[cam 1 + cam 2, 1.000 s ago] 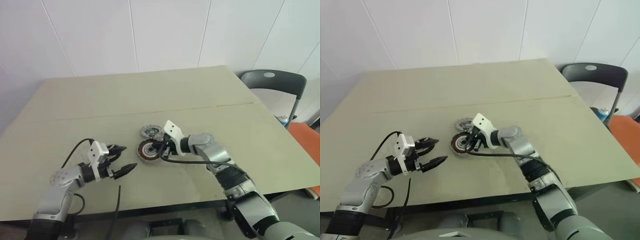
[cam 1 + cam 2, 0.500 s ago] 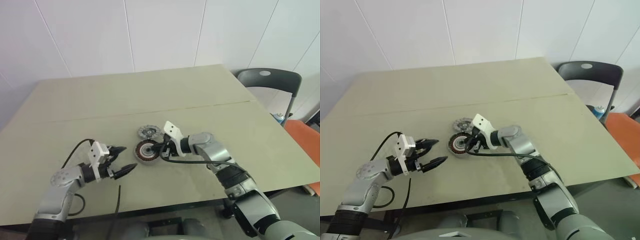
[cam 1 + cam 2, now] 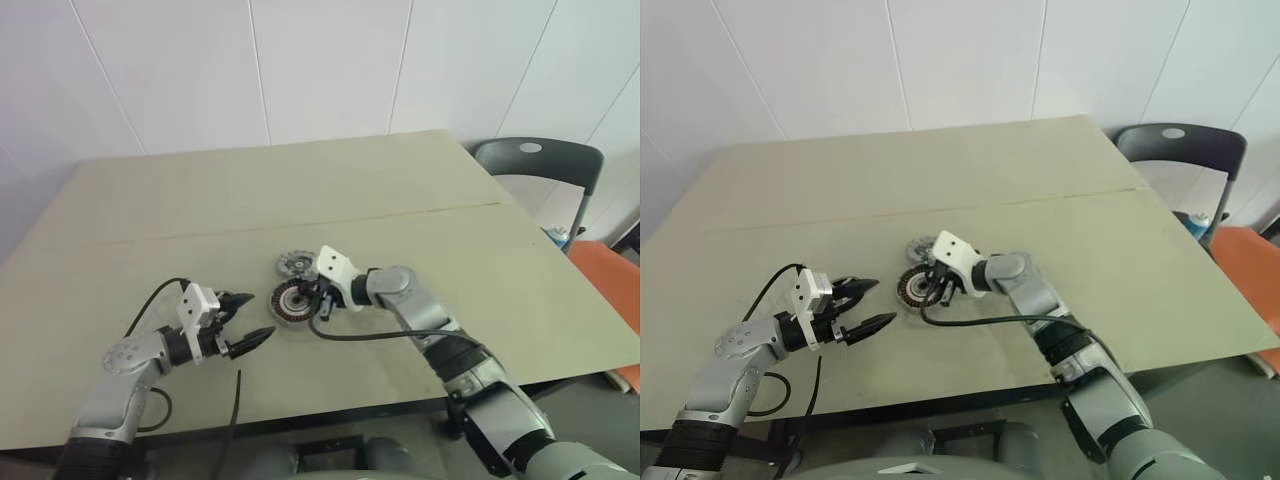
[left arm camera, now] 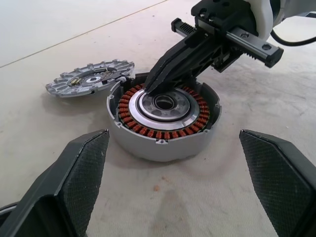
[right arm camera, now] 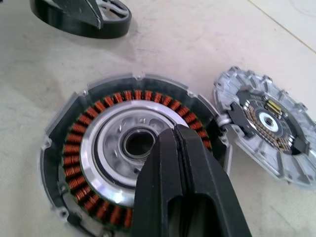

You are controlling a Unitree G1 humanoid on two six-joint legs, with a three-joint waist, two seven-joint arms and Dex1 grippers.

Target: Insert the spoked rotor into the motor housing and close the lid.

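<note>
**A:** Right wrist view, entry one: right jaws [image 5: 175, 136], clenched, with nothing between them. The tips are pressed together over the pale centre ring of the motor housing [image 5: 106, 143], just beside its bore.

**B:** Purpose?

**A:** Judged: pinched tips serve as a poker, likely to steady or nudge the housing before anything goes in. Whether they touch the ring, cannot tell.

**B:** Entry two?

**A:** Lid [image 5: 266, 131], a notched grey disc, flat on the counter [image 3: 300, 190]. It sits off to one side of the right jaws, right up against the housing rim. Judged: set aside there so the well is uncovered.

**B:** Rotor?

**A:** Spoked rotor [image 5: 111, 15], a black ring with pale spokes. It lies on the counter beyond the housing from the right jaws, apart from it. Not yet inserted.

**B:** Left jaws?

**A:** Left jaws [image 3: 258, 314], released, spread wide and empty. They face the housing, which is framed between them, near but not touching. Judged: placed to brace the housing or fetch the rotor.
</note>
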